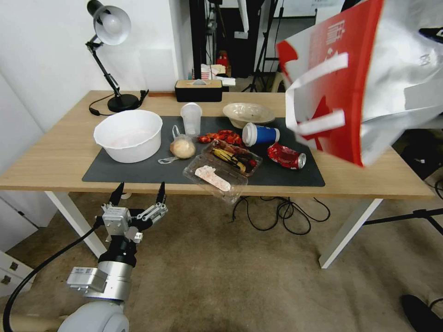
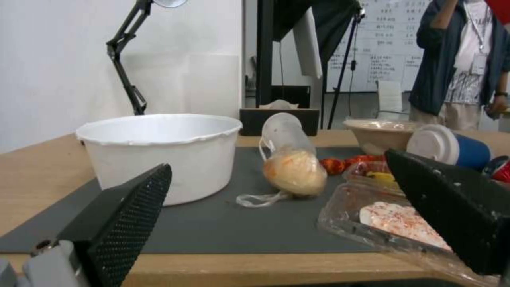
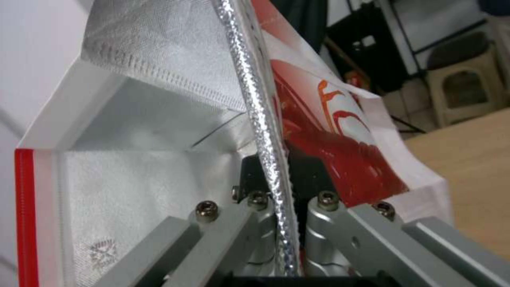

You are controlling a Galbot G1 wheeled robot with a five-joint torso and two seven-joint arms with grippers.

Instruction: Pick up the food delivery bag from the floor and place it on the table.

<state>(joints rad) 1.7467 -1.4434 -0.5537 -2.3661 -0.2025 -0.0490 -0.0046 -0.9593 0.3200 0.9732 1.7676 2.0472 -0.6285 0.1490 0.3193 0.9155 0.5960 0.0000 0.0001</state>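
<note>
The light-wood worktop (image 1: 55, 157) carries a dark grey mat (image 1: 138, 170) along its front edge, a black lamp (image 1: 121, 100) and tissue box (image 1: 198, 90) at the back edge.

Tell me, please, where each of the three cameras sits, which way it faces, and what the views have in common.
Head view: on the robot's head, looking forward and down at the table and floor; the open left gripper hangs below the table's near edge, and the food delivery bag is aloft at right.
Left wrist view: level with the tabletop, facing across it past the left gripper's fingers.
Right wrist view: against the bag's rim, where the right gripper is clamped.
Shared: head and left wrist views show the white bowl; head and right wrist views show the bag.
</note>
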